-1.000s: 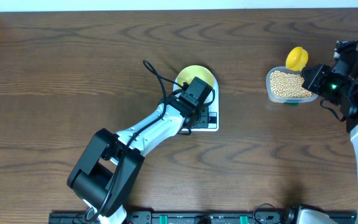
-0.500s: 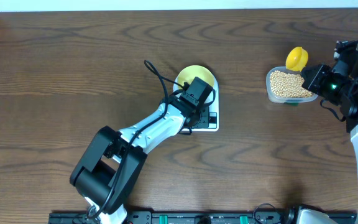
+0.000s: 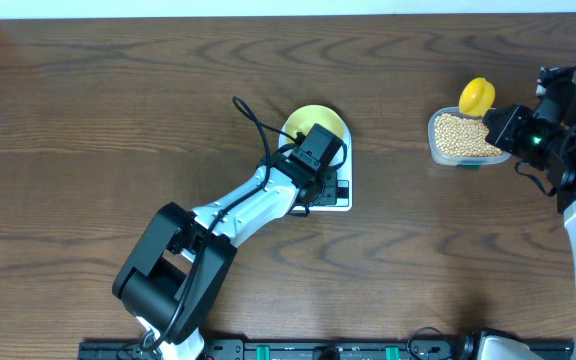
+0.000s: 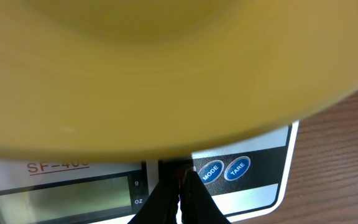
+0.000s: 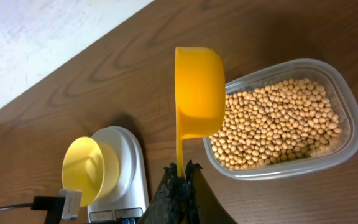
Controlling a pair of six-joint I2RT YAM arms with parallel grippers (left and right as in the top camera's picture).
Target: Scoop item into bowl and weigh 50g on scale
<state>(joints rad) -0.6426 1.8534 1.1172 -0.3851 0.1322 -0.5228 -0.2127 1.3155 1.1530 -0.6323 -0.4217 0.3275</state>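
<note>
The pale yellow-green bowl stands on the white scale; both also show in the right wrist view, the bowl on the scale. My left gripper is shut, its tips on the scale's front panel next to the MODE button, under the bowl's rim. My right gripper is shut on the handle of the bright yellow scoop, held beside the clear tub of tan beans. The tub also shows from overhead.
The scale's grey display is blank-looking. A black cable loops over the table by the left arm. The table's far edge meets a white wall.
</note>
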